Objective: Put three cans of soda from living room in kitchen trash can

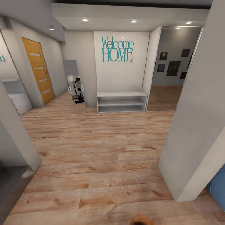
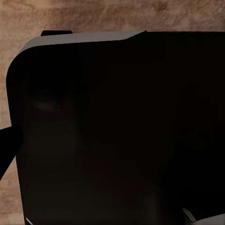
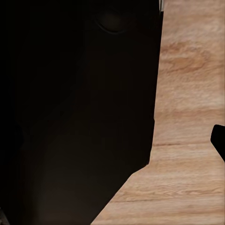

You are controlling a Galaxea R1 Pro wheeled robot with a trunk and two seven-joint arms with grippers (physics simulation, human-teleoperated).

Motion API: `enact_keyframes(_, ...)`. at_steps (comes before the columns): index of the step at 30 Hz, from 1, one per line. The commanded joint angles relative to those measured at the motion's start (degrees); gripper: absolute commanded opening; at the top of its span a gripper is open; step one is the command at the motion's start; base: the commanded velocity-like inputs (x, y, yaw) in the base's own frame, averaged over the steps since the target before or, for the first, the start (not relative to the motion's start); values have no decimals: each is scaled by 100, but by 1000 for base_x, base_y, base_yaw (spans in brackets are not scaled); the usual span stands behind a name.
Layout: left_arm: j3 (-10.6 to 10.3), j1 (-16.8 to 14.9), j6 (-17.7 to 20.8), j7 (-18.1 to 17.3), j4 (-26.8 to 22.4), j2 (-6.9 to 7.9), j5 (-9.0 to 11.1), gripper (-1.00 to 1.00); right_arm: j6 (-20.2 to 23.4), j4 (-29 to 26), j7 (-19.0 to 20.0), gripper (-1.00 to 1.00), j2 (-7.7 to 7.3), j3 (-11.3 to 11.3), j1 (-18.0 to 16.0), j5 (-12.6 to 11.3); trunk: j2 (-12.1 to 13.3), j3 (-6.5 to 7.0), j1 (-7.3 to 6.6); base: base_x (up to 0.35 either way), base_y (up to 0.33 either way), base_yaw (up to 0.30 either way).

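Peering along the left gripper's fingers, the left wrist view meets a big black rounded body with a pale edge along one side, and warm brown wood floor past it; how the jaws stand cannot be told. Same story in the right wrist view: a dark slab covers most of the picture, light wood planks run beside it, a small black tip pokes in at the edge, and the jaw opening cannot be told there either.

Out to the head view now, and the writing jumps out: teal letters reading "Welcome HOME" on a white wall panel. Directly under the lettering sits a low white shelf bench. Left of the lettering stands a tall narrow mirror, showing a dark, blurry figure with teal touches. Further left of it is an orange wooden door. Right of the lettering a large mirror panel reflects dark frames on a grey wall. A wide grey pillar rises near the camera on that side, with a patch of blue behind its foot. Light wood floor stretches from the bench toward the camera. At the very bottom edge, below the lettering, a rounded brown-copper shape peeks in, too cropped to tell what it is. This is the white hall.
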Motion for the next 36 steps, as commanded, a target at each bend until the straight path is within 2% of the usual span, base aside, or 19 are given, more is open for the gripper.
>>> enact_keyframes(1, 0, 0, 0, 0, 0, -1, 0, 100, 0, -1, 0, 100, -1, 2, 0, 1, 0, 0, 0, 0, 0, 0)
enact_keyframes(15, 0, 0, 0, 0, 0, -1, 0, 100, -8, -19, 8, 100, 42, -14, 0, -36, 0, 0, 0, 0, 0, 0)
enact_keyframes(36, -17, 0, 0, 0, 0, -10, 0, 100, -35, -245, 53, 100, 6, -17, 0, -33, 0, 0, 0, 0, 0, 0)
